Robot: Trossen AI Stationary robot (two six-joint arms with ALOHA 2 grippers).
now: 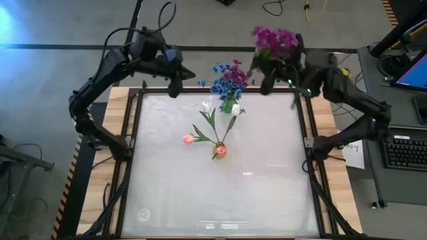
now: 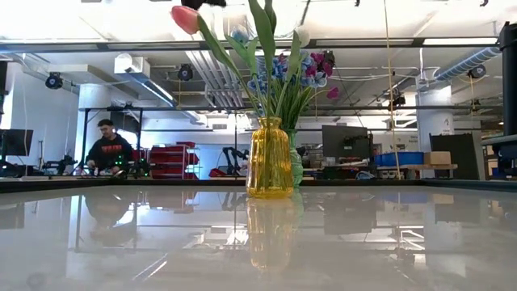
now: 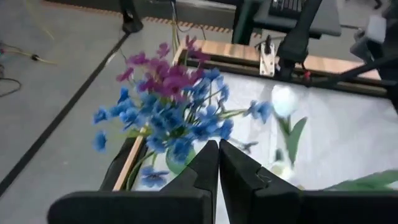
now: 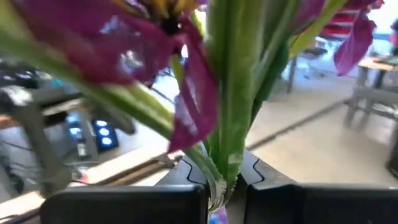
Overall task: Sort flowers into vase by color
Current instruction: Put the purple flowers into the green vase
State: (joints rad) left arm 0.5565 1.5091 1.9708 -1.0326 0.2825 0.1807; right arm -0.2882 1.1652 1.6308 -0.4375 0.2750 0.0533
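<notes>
My right gripper (image 1: 272, 68) is shut on a bunch of purple flowers (image 1: 275, 41), lifted over the table's far edge, to the right of the green vase (image 1: 228, 105). That vase holds blue flowers (image 1: 225, 81) with some purple blossoms (image 1: 236, 72). Nearer, a yellow vase (image 2: 269, 158) holds pink tulip buds (image 1: 189, 139) and white buds (image 1: 207, 105). My left gripper (image 1: 175, 89) is shut and hovers at the table's far left, its own view looking at the blue flowers (image 3: 174, 118). My right gripper pinches the purple bunch by its green stems (image 4: 227, 155) between the two fingers (image 4: 186, 177). The stems rise out of the fingers with the blossoms (image 4: 112, 43) above. The bunch is lifted clear of table and vases.
The glossy white table (image 1: 220, 200) has a dark frame (image 1: 127, 147) and wooden side strips. Both vases stand in its far middle part. A keyboard (image 1: 407, 150) and papers lie on a bench to the right. A person (image 2: 107, 149) sits in the room beyond.
</notes>
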